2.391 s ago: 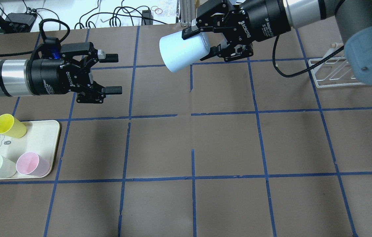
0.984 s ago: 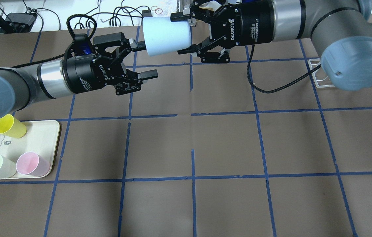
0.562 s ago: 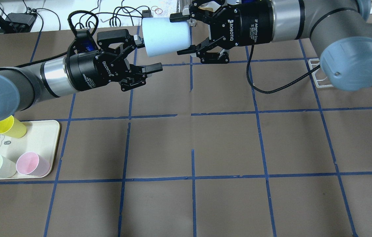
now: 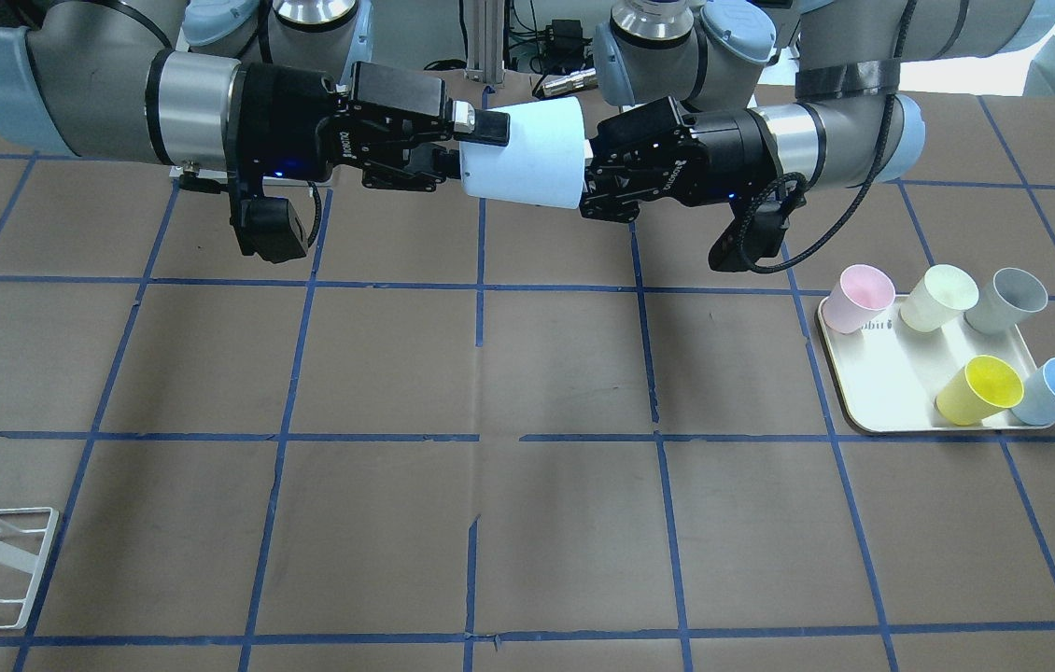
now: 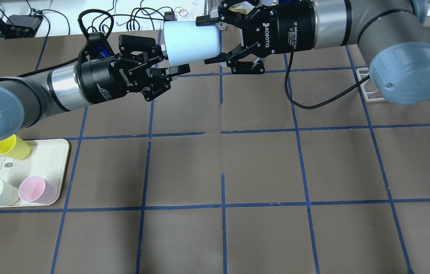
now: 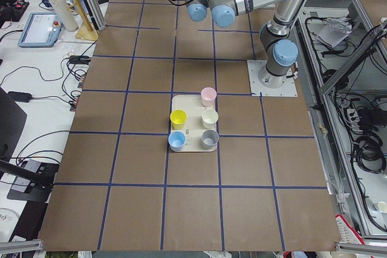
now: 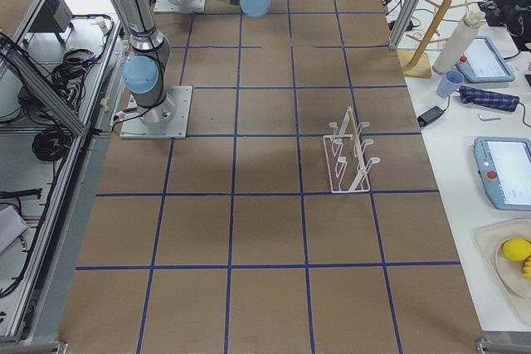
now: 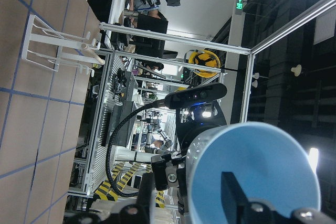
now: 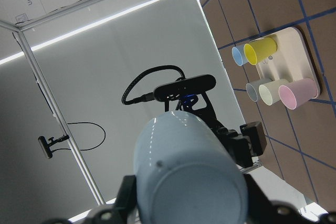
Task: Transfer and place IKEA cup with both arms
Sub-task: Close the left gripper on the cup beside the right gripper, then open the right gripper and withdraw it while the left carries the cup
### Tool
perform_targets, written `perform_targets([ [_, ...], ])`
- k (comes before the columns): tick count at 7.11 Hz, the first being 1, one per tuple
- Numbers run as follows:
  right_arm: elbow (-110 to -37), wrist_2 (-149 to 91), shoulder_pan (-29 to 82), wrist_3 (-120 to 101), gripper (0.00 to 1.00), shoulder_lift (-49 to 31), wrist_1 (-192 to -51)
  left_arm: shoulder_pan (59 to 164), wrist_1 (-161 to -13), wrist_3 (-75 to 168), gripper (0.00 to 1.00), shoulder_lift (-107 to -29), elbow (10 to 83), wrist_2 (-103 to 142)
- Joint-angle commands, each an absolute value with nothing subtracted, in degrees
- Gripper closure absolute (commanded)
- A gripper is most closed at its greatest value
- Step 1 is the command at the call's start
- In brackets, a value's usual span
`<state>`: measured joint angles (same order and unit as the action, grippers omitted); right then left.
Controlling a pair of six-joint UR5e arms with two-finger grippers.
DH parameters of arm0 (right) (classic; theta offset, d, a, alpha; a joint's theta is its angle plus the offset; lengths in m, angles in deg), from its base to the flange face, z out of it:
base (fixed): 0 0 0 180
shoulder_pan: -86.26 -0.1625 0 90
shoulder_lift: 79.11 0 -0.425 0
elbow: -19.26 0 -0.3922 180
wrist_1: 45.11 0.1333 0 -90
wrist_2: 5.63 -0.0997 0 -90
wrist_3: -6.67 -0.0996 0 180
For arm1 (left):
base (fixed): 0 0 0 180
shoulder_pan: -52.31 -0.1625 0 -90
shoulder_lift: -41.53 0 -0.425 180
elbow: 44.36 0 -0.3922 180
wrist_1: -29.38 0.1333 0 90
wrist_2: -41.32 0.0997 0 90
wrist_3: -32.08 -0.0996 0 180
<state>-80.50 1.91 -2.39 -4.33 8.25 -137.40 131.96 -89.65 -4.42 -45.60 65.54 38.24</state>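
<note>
Over on the left, the tray [image 5: 53, 152] waits. The left gripper [image 5: 175, 59] is right at the open mouth of the IKEA cup [image 5: 192, 42]. Its fingers are spread, one looks to be inside the rim and one outside, and nothing is squeezed yet. The cup hangs sideways in mid-air over the far side of the table, pinched near its base by the right gripper [image 5: 203, 41]. This is the hand-over. Next, I'd say, the left closes on the wall, then the right lets go.

IKEA cup [image 8: 262, 156] mouth lower right, one of fingers [image 8: 233, 195] inside rim; white rack [image 8: 79, 56] upper left
</note>
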Motion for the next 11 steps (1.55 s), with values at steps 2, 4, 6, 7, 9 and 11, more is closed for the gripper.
perform_targets([
  [2,-80.49,1.93,-2.42,-4.41,0.98,8.25,-137.48,131.94,-89.45,-4.39,1.00,-45.48,65.50,38.24],
  [4,-80.49,2.37,-2.33,-5.89,0.04,8.25,-137.31,131.94,-89.45,-4.31,1.00,-44.87,65.50,38.24],
  [6,-80.23,1.93,-1.80,-8.18,0.00,8.17,-137.92,131.94,-89.45,-4.22,1.00,-44.69,65.59,38.24],
  [7,-80.14,1.93,-0.67,-8.88,0.00,8.17,-137.92,131.94,-89.45,-4.22,1.00,-44.69,65.59,38.24],
  [9,-80.05,3.33,8.43,-10.56,0.00,8.25,-138.19,130.90,-89.80,-3.52,1.00,-44.17,64.80,41.03],
  [11,-79.79,16.16,12.87,-10.56,0.00,8.78,-138.19,125.74,-89.36,-1.93,1.00,-42.76,63.57,56.55],
])
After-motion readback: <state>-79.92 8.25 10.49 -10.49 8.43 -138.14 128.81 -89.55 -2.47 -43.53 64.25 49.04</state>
